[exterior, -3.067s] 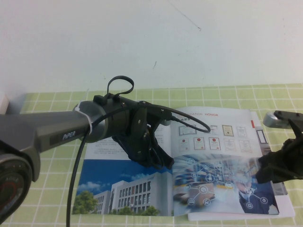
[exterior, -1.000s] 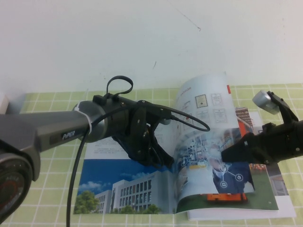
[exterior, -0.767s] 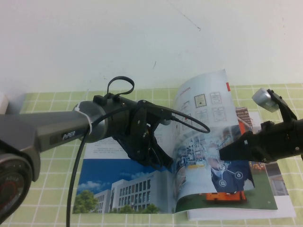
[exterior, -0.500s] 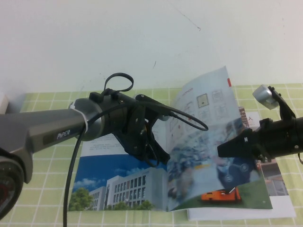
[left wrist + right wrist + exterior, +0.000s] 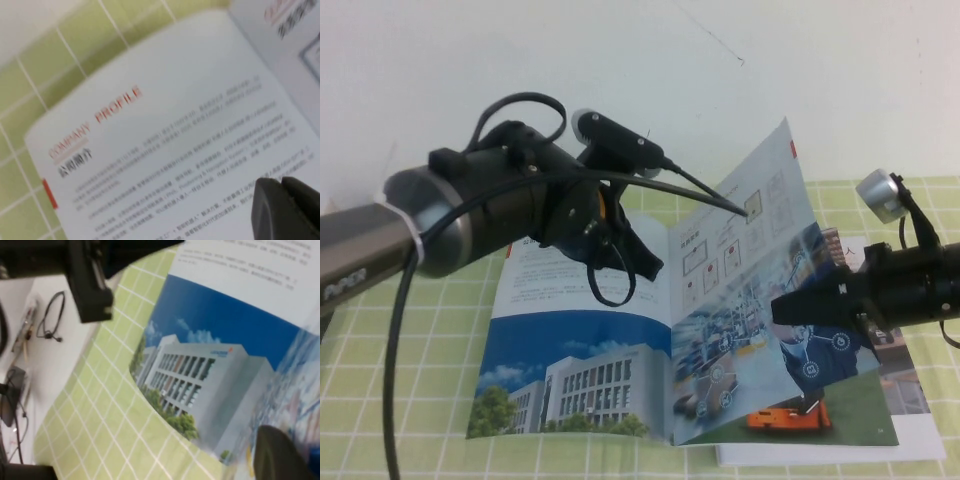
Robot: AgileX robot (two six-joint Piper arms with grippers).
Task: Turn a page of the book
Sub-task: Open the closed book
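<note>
On the left of the high view, my left arm reaches in from the frame's left edge. Its left tool hangs above the upper middle of the book's left-hand page, just clear of the paper as far as I can judge. I cannot tell whether its fingers are open or closed. I read its position as clearing the way, so the turning sheet has room to fall.

The book lies open on the green checked cloth covering the table, filling the lower middle of the frame. Its left-hand sheet, headed "COMPANY PROFILE" above a white building under blue sky, lies flat.

Just right of the spine, the page stands tilted upward, its free corner pointing to the upper right of centre. Certificate thumbnails and a bluish network photo face the camera. It is partway over, not yet laid down.

On the right, my right arm comes in from the frame's right edge. The right tool has its fingers pressed together at the sheet's lower right face; I judge it props the sheet rather than pinches it, though the contact is hard to see.

Count: one book, one raised page, two arms, two tools.
</note>
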